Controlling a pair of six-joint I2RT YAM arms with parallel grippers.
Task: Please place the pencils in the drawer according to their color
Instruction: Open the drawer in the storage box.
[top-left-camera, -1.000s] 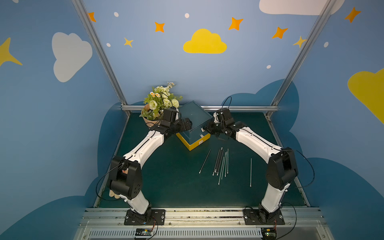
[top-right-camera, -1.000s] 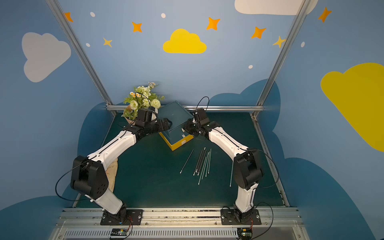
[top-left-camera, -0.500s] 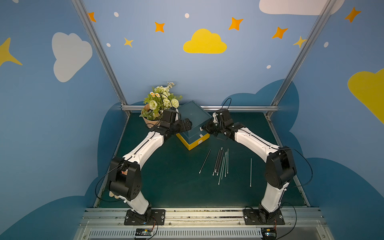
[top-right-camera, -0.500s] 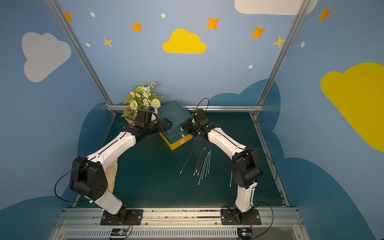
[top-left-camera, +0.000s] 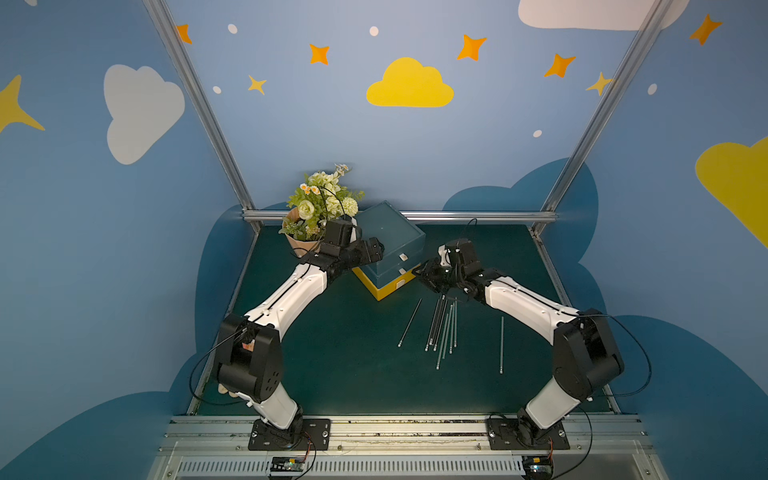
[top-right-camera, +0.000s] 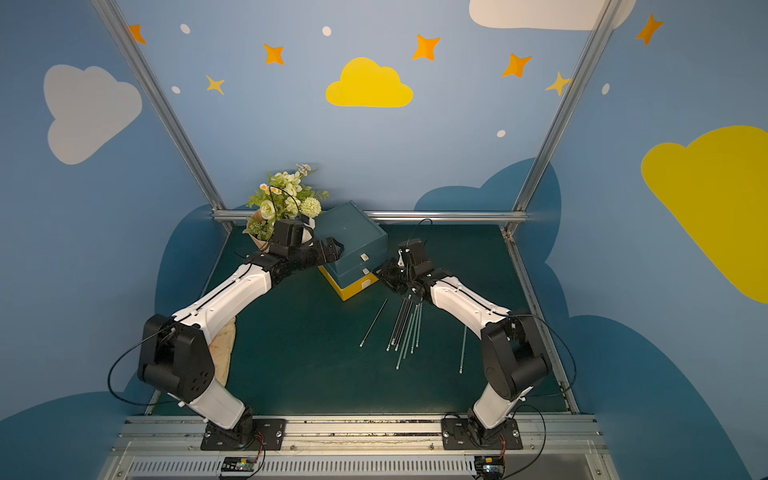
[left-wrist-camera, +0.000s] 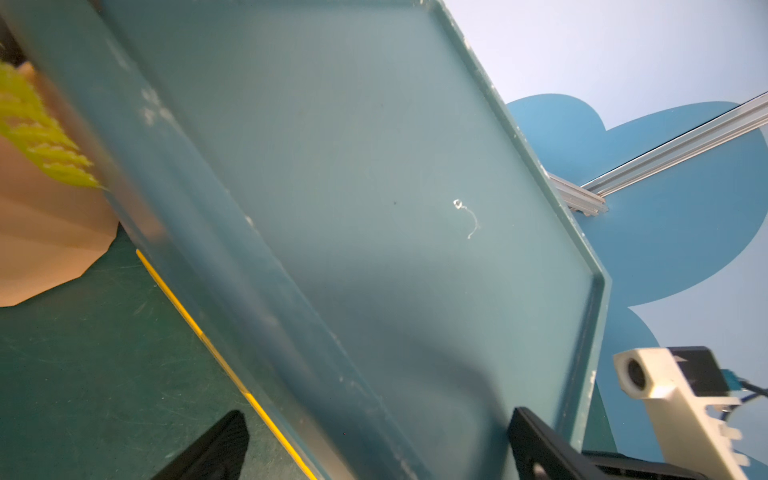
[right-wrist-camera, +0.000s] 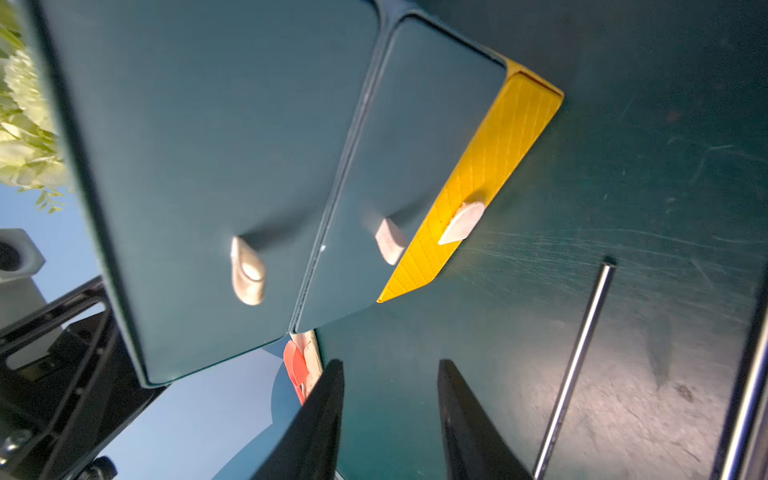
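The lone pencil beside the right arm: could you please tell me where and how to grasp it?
I'd grip the lone pencil at mid-shaft, straight down from above, jaws across its length. It lies flat on the mat, well apart from the pencil bunch, so both sides are free.

pencils (top-left-camera: 440, 324) were too small to tell colours, far tips hidden under right arm (top-left-camera: 519, 307), drawer box (left-wrist-camera: 332, 208) cropped in left wrist view

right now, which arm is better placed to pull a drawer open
Right. The right gripper, open and empty, faces the drawer handles. The left gripper sits at the side of the cabinet, away from them.
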